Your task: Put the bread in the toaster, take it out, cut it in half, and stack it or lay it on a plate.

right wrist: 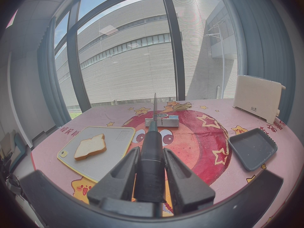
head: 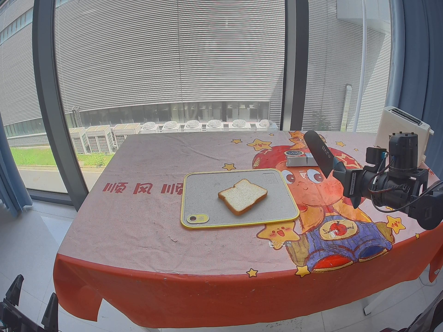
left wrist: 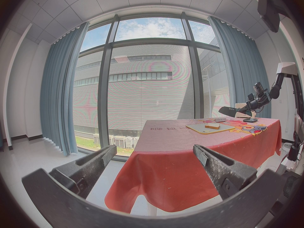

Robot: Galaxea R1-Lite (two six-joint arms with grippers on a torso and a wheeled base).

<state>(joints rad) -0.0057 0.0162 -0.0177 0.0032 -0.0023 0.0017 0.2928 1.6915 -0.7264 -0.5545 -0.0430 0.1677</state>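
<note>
Uncut bread slice (head: 242,195) flat on the cutting board (head: 203,194). Right gripper (right wrist: 151,155) right of board, fingers clamped on the knife (head: 318,153) handle; blade label too small to read. Toaster (head: 401,121) far right of board, partly hidden by that arm. Dark plate (right wrist: 252,148) right of board. Left gripper (left wrist: 154,152) well off board's near left, a little above table level, fingers wide apart, empty. Red characters on tablecloth (head: 138,236) left of board.

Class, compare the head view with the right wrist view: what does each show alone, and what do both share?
Head view alone: the orange-red tablecloth's hanging front edge. Right wrist view alone: the dark grey square plate. Both: the white bread slice on the grey, yellow-rimmed cutting board, the cream toaster, and the black knife in the right gripper, jaws shut on it.
</note>
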